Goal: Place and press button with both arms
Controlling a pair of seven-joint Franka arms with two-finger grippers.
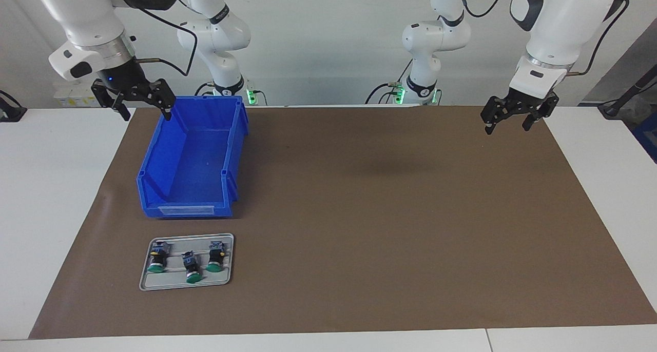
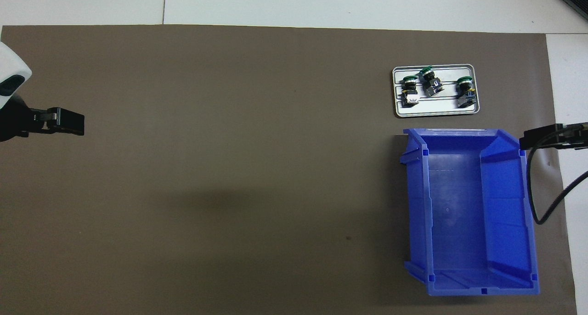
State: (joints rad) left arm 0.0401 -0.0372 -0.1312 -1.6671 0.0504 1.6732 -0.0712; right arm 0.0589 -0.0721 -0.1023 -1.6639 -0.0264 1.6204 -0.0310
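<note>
Three green-capped buttons (image 1: 156, 257) (image 1: 191, 268) (image 1: 215, 257) lie side by side on a small grey tray (image 1: 185, 285), farther from the robots than the blue bin. In the overhead view they show as well (image 2: 410, 89) (image 2: 431, 81) (image 2: 465, 91) on the tray (image 2: 434, 115). My right gripper (image 1: 147, 115) hangs open and empty in the air beside the bin's wall, over the mat's edge; it also shows in the overhead view (image 2: 542, 138). My left gripper (image 1: 506, 129) hangs open and empty over the mat at the left arm's end, also seen from overhead (image 2: 69, 122).
An empty blue bin (image 1: 190, 157) (image 2: 468, 209) stands on the brown mat (image 1: 359, 213) at the right arm's end, between the robots and the tray. A black cable (image 2: 539, 200) hangs from the right arm beside the bin.
</note>
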